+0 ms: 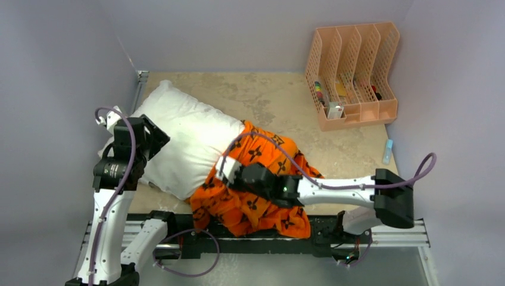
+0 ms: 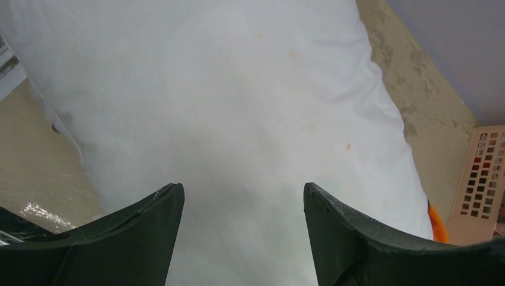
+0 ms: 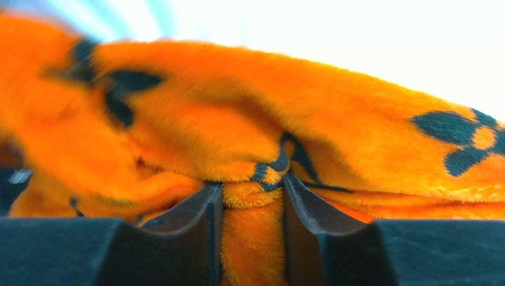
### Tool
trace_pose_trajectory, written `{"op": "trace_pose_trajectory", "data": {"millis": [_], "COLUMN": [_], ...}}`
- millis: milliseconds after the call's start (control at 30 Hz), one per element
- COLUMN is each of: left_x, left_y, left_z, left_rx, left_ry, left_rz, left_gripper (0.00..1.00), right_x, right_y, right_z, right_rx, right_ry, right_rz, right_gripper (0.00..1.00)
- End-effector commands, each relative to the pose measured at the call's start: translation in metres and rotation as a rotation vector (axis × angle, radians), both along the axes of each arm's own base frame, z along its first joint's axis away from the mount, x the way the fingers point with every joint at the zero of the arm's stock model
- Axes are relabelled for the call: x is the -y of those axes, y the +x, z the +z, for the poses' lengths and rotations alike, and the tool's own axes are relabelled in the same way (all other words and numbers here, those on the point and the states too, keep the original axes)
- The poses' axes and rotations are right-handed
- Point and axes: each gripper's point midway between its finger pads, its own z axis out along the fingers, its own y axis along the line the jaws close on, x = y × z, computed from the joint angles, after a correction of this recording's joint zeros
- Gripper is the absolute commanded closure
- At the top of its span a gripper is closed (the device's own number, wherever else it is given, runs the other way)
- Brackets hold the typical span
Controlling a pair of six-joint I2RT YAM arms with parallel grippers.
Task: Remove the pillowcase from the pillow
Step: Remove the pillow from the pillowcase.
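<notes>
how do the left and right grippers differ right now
The left gripper is open, jaws spread wide; the right gripper is shut on a fold of the pillowcase. The left gripper points at the bare white pillow; the right gripper is pressed into orange plush. Both have dark fingers.

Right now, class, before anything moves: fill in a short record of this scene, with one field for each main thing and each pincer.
pillow: plain white, mostly bare, lying diagonally on the left
pillowcase: orange plush with black motifs, bunched over the pillow's near-right end
left pincer: open, over the pillow; contact unclear
right pincer: shut on a fold of the pillowcase
file organizer: peach, far right corner
</notes>
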Motion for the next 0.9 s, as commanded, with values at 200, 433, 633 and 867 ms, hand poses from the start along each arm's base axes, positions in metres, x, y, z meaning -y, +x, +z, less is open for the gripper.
{"op": "trace_pose_trajectory", "data": {"millis": [200,433,633,867], "left_x": [0.045,0.059,0.065,0.071], "left_y": [-0.02,-0.008,0.037,0.105], "left_z": [-0.04,-0.089,-0.11,-0.117], "left_rx": [-0.101,-0.092,0.177,0.376], "left_ry": [-0.161,-0.267,-0.432,-0.473], "left_rz": [-0.206,-0.2,-0.103,-0.115], "left_gripper": [0.27,0.22,0.2,0.74], "right_x": [0.046,0.028,0.026,0.028], "right_y": [0.152,0.151,0.137,0.109], "right_z": [-0.001,-0.02,-0.015,0.024], "right_rx": [-0.303,-0.479,-0.535,-0.525], "right_ry": [0.043,0.05,0.08,0.111], "right_rz": [-0.521,-0.488,-0.452,-0.313], "right_gripper": [0.72,0.73,0.72,0.62]}}
